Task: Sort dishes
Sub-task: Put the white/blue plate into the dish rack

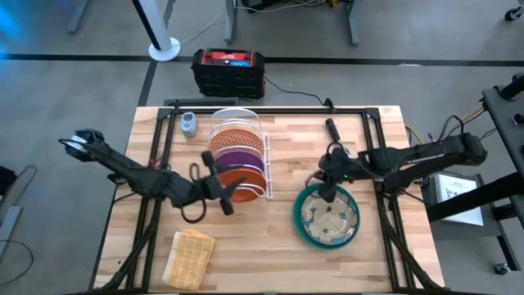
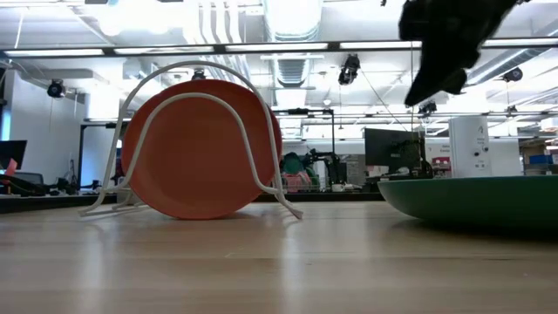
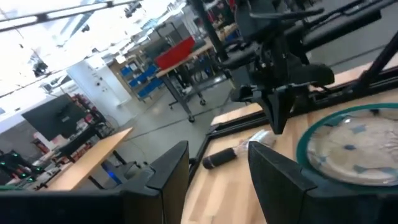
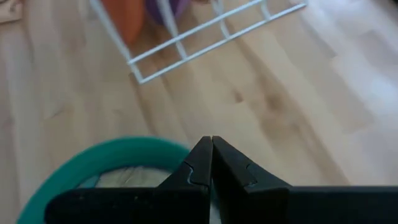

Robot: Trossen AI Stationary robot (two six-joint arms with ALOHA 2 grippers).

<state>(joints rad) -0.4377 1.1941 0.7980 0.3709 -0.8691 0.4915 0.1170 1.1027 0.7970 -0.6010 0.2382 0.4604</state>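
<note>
Right gripper point(image 1: 329, 195) hangs clenched, its fingers pressed together on nothing, over the 12 o'clock rim of my teal-green plate point(image 1: 300, 221), which lies flat on the table point(image 1: 393, 254) with a clear glass plate point(image 1: 327, 217) nested inside. At 9 o'clock from it, the white wire rack point(image 1: 255, 168) holds the orange point(image 1: 246, 182), purple point(image 1: 241, 156) and patterned point(image 1: 237, 135) plates upright. My left gripper point(image 1: 219, 192) moves part open through the air, well above the orange plate and touching nothing. The right arm is nearer the glass plate.

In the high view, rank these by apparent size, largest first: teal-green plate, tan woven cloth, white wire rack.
1. White wire rack and teal-green plate: similar, no clear order.
2. Tan woven cloth, the smallest.
</note>
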